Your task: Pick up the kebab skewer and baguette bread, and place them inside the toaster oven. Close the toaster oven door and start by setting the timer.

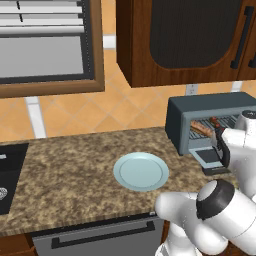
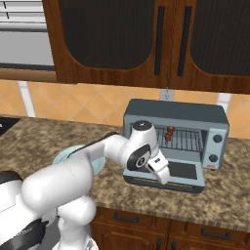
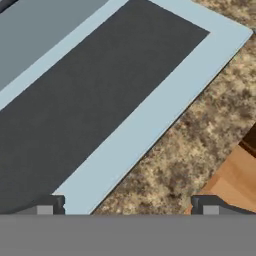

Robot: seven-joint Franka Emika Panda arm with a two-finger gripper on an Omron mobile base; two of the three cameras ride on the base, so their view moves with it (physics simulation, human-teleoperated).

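The kebab skewer (image 2: 169, 133) and baguette bread (image 1: 200, 129) lie inside the toaster oven (image 2: 176, 139). Its door (image 2: 183, 171) hangs down flat over the tabletop (image 2: 215, 195), the jaws wide open just above it. Lifting near the edge, they may slip off.

We see home kitchen, rendered. Speckled brown granite surface (image 1: 75, 165) runs along wall, orange-tan tiled backsplash (image 1: 125, 110) behind it. Dark wooden wall cabinets (image 2: 146, 39) with dark panel doors and bar handles hang above. Slate blue-grey toaster oven (image 2: 176, 112) sits on surface, wall outlet (image 2: 167, 93) just behind it. Pale blue plate (image 1: 141, 171) lies on surface. Black sink (image 1: 10, 172) at surface's left end. We note wooden base cabinets (image 2: 146, 224) below, and grey appliance front with bar handle (image 1: 100, 235).
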